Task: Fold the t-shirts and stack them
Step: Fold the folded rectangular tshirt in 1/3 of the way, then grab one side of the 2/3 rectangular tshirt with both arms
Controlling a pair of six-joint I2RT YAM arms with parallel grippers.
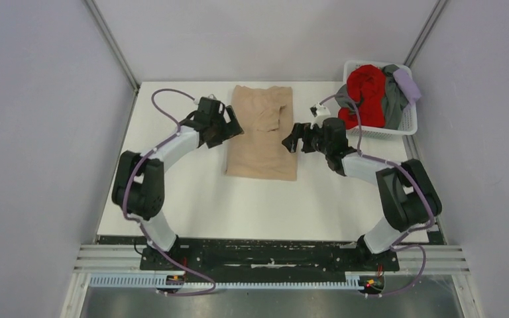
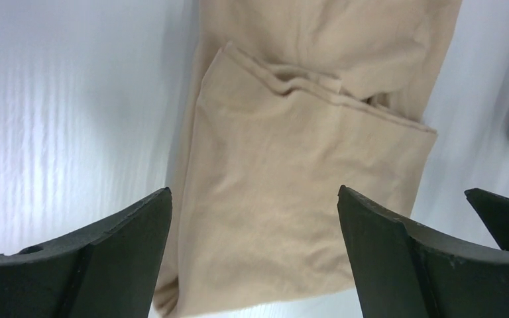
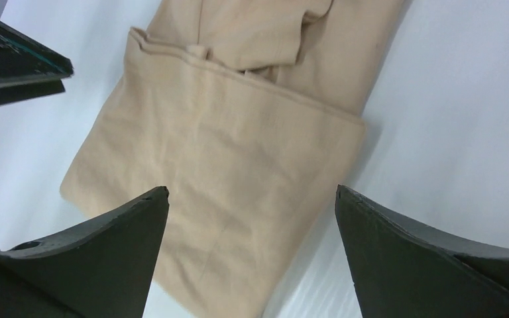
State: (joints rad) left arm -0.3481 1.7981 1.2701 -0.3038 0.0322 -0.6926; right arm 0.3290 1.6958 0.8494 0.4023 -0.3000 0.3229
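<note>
Both claws stand wide open and hold nothing: the left gripper [image 1: 234, 126] hangs just beside the left edge of the tan t-shirt [image 1: 262, 132], and the right gripper [image 1: 290, 140] just beside its right edge. The wrist views show only cloth and table between each pair of jaws.

The shirt lies flat on the white table [image 1: 192, 192], already folded into a rectangle. Its long axis runs from the near side to the far side, midway between the arms, and a sleeve fold is rumpled around mid-length. Neither arm is clearly nearer. By my judgement, the next fold goes end to end along that axis.

At the far right, the white lattice basket [image 1: 409, 118] holds the red t-shirt [image 1: 366, 93], grey t-shirt [image 1: 391, 101] and lavender t-shirt [image 1: 407, 85]. No brand, label or writing can be read.
</note>
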